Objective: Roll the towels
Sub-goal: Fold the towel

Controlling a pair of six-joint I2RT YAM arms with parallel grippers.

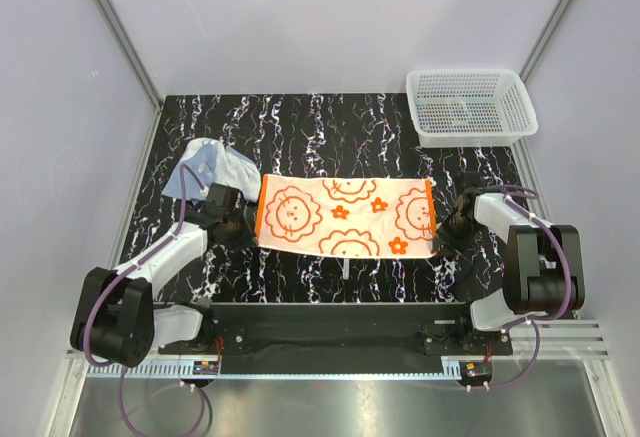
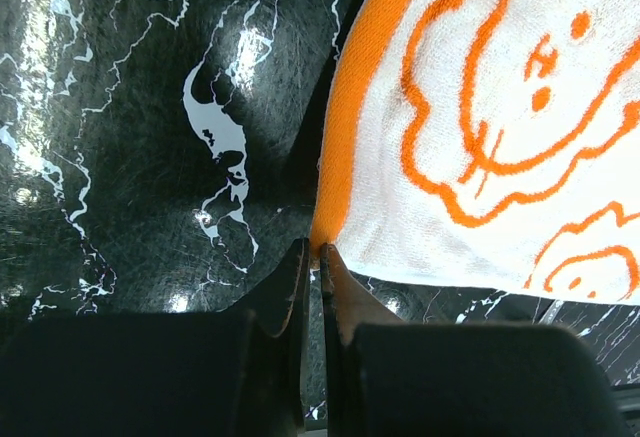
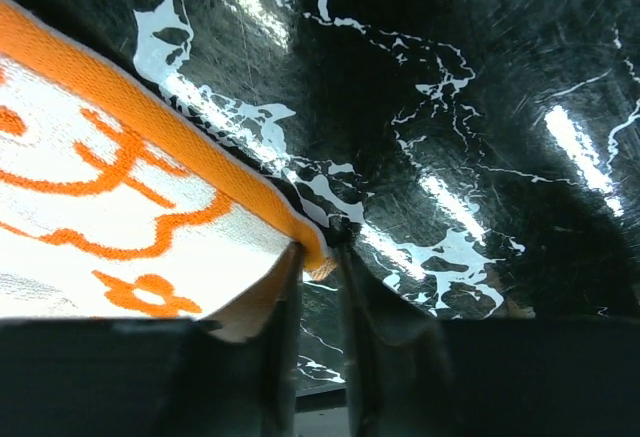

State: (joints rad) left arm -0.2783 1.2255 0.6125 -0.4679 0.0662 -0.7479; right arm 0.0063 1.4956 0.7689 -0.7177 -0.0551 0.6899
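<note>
Towels: two
Orange towel (image 1: 345, 217): spread flat, centre; lion-and-flower print
Blue-grey towel (image 1: 212, 169): crumpled, just left
Basket (image 1: 470, 135): one
Left gripper (image 2: 312, 257): pinching orange towel's corner
Right gripper (image 3: 318, 257): astride opposite corner, grip unclear

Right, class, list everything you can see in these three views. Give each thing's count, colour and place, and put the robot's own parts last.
orange towel: one, white with an orange border and orange lion-and-flower print, spread flat mid-table.
blue-grey towel: one, pale blue-grey, crumpled at the left of the table, beyond the left arm.
basket: one, white mesh, at the far right corner.
table: one, black with white marbling, under the towels.
left gripper: one, black, shut on the orange towel's near left corner.
right gripper: one, black, jaws narrowly apart around the orange towel's near right corner.
</note>
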